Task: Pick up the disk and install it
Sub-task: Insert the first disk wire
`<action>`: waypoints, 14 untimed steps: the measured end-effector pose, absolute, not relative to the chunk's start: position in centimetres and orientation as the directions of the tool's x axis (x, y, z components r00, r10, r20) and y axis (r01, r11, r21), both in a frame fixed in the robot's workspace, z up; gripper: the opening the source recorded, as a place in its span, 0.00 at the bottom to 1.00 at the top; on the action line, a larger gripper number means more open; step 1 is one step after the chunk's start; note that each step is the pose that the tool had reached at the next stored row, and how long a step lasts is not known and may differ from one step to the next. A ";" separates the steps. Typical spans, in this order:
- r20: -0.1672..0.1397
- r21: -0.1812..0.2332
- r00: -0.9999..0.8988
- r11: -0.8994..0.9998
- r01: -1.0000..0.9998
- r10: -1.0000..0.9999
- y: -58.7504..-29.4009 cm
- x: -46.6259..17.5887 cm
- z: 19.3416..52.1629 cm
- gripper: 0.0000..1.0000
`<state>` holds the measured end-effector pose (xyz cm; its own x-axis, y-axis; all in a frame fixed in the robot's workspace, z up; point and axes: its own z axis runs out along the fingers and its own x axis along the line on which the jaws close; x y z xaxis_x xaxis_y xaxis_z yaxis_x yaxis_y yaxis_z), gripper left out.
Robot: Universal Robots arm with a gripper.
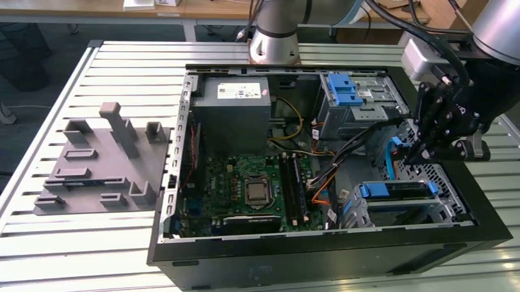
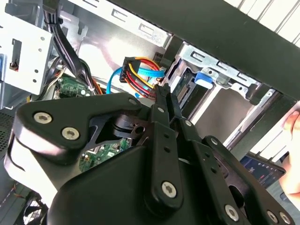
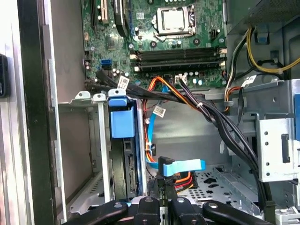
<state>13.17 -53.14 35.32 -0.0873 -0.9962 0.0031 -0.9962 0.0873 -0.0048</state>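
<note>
One open computer case on slatted metal table; wooden desk behind case; gripper inside case beside disk, fingers closed on a blue cable

Matt black hand of metal links; bare grey sheet-metal drive cage with glossy blue plastic latch; ribbed metal worktop.

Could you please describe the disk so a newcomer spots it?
Find the open black computer case. In its corner bay at the exterior view's lower right, near the end effector, sits the disk: a flat drive edged by blue rails, unlike the blue-latched cage behind.
</note>
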 end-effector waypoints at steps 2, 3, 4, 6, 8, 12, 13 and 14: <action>0.003 -0.004 -0.089 0.089 -0.996 -0.996 -53.3 13.2 35.3 0.16; 0.003 -0.004 -0.090 0.090 -0.996 -0.996 -53.5 13.2 35.2 0.16; 0.003 -0.004 -0.091 0.091 -0.996 -0.996 -53.6 13.2 35.2 0.16; 0.003 -0.004 -0.091 0.091 -0.996 -0.996 -53.8 13.2 35.1 0.16; 0.003 -0.004 -0.092 0.091 -0.996 -0.996 -54.0 13.2 34.8 0.16; 0.003 -0.004 -0.092 0.092 -0.996 -0.996 -54.4 13.2 34.6 0.16; 0.003 -0.004 -0.092 0.092 -0.996 -0.996 -54.4 13.2 34.6 0.16; 0.003 -0.004 -0.092 0.092 -0.996 -0.996 -54.4 13.2 34.6 0.16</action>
<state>13.18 -54.38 34.59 -0.0920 -0.9958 0.0033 -0.9957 0.0920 -0.0044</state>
